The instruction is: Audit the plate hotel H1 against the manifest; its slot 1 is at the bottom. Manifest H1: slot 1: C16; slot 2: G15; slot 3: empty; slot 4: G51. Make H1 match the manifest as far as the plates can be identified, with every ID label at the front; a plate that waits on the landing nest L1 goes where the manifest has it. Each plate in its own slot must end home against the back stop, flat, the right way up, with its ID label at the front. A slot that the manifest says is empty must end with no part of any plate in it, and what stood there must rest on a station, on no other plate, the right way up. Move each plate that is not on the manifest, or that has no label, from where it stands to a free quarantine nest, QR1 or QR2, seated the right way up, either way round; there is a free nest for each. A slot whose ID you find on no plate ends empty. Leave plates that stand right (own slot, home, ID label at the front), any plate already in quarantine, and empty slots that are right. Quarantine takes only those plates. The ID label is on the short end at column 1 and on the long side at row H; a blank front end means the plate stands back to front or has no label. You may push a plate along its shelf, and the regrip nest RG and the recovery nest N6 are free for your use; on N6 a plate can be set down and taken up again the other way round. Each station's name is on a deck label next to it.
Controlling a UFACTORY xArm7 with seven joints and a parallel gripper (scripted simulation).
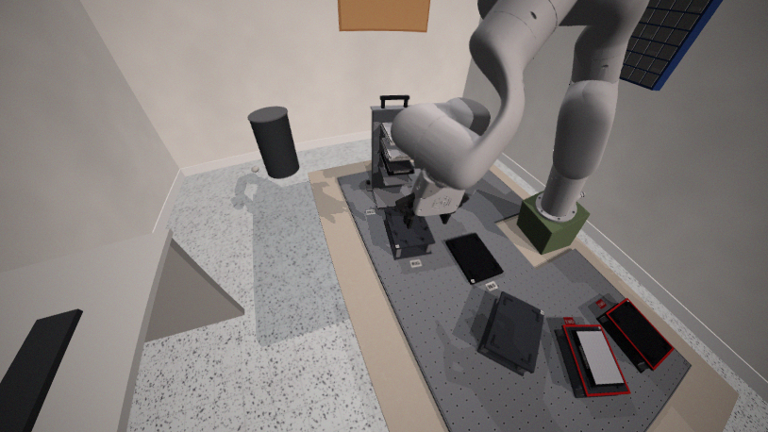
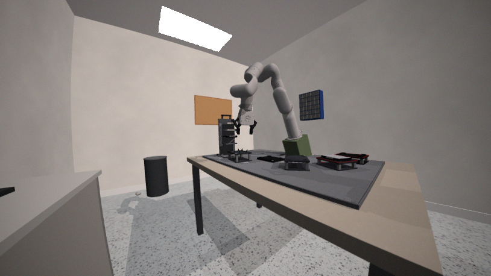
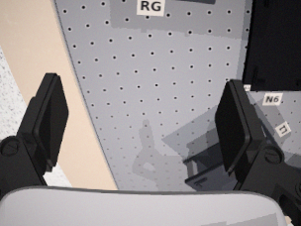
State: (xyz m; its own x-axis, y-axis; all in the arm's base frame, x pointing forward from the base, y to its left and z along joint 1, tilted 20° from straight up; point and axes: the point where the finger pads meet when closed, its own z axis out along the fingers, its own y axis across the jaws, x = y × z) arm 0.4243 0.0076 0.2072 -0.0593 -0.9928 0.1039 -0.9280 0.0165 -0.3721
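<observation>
The plate hotel H1 (image 1: 387, 144) stands at the far end of the grey deck, and it also shows in the side view (image 2: 226, 136). I see a light plate (image 1: 393, 145) on an upper shelf and a dark plate (image 1: 396, 165) lower down; their labels are too small to read. My gripper (image 1: 426, 214) (image 2: 244, 128) is open and empty, hanging above the deck in front of the hotel. In the wrist view the fingers are spread over bare deck, below the RG label (image 3: 150, 6). The arm hides part of the hotel.
The regrip nest RG (image 1: 408, 233) lies just ahead of the gripper. N6 (image 1: 474, 257) is a flat black pad to its right. A dark tilted nest (image 1: 510, 333) stands nearer. A red-framed nest holds a white plate (image 1: 595, 357); the other red-framed nest (image 1: 639, 333) looks dark.
</observation>
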